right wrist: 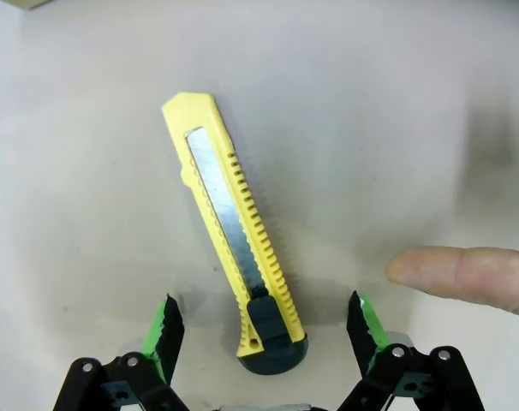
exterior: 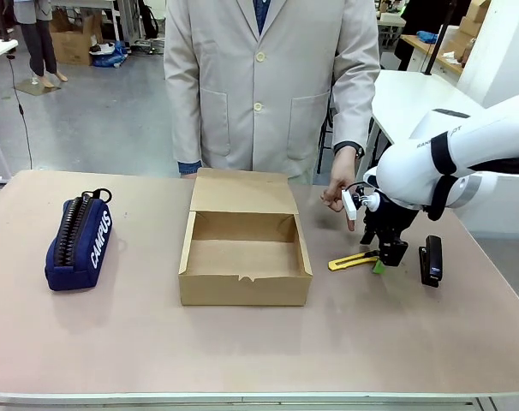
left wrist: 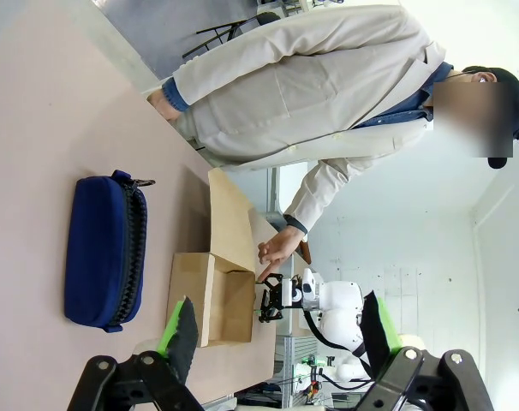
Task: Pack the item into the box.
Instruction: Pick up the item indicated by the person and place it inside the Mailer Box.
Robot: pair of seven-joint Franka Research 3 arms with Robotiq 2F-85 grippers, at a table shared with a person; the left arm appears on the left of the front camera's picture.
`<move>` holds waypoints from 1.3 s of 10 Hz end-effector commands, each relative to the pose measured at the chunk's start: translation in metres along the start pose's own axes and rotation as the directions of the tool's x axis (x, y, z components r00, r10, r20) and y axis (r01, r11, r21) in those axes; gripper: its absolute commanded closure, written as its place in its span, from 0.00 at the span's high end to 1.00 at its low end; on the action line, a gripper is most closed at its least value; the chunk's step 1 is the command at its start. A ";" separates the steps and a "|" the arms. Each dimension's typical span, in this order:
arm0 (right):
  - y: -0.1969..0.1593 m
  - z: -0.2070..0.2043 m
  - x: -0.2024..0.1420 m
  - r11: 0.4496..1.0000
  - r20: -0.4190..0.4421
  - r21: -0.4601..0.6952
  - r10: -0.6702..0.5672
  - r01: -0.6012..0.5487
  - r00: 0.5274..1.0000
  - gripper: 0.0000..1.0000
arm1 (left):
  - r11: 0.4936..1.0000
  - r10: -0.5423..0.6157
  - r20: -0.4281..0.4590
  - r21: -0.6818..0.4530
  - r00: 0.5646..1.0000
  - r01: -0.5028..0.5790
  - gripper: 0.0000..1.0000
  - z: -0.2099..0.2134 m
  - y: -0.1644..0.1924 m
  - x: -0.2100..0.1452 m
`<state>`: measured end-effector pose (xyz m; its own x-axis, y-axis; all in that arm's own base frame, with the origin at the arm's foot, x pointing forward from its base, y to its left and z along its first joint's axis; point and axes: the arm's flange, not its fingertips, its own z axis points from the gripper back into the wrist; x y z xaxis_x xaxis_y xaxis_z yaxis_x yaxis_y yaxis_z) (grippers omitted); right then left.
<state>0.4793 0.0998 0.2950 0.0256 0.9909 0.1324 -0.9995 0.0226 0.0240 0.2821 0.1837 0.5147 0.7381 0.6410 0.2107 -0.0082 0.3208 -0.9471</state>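
Note:
The yellow utility knife (exterior: 352, 259) lies flat on the table just right of the open cardboard box (exterior: 244, 276). In the right wrist view the knife (right wrist: 229, 233) points away from the camera, its black end between my fingers. My right gripper (right wrist: 264, 330) is open and straddles that black end, low over the table; from the front the right gripper (exterior: 386, 257) sits at the knife's right tip. The left gripper (left wrist: 272, 330) hangs open in the air with nothing between its fingers, looking across the table at the box (left wrist: 215, 295).
A navy zippered pencil case (exterior: 80, 241) lies at the left of the table. A small black stapler (exterior: 431, 259) rests right of my right gripper. The person stands behind the box, one finger (right wrist: 461, 278) pointing down close to the knife.

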 end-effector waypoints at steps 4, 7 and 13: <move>-0.003 0.002 -0.004 0.999 0.013 -0.008 0.031 -0.031 0.999 0.73 | 1.000 -0.005 0.009 -0.025 1.000 0.005 1.00 -0.001 -0.002 0.000; -0.001 0.004 -0.004 0.999 -0.004 0.011 0.031 -0.031 1.000 0.00 | 1.000 -0.005 0.009 -0.025 1.000 0.005 1.00 -0.001 -0.002 0.000; 0.004 0.009 -0.005 0.998 -0.032 0.030 0.050 -0.049 0.998 0.00 | 1.000 -0.005 0.009 -0.025 1.000 0.005 1.00 -0.001 -0.002 0.000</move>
<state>0.4806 0.0999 0.3040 0.0041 0.9928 0.1198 -0.9996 0.0008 0.0274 0.2821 0.1837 0.5147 0.7381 0.6409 0.2107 -0.0082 0.3208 -0.9471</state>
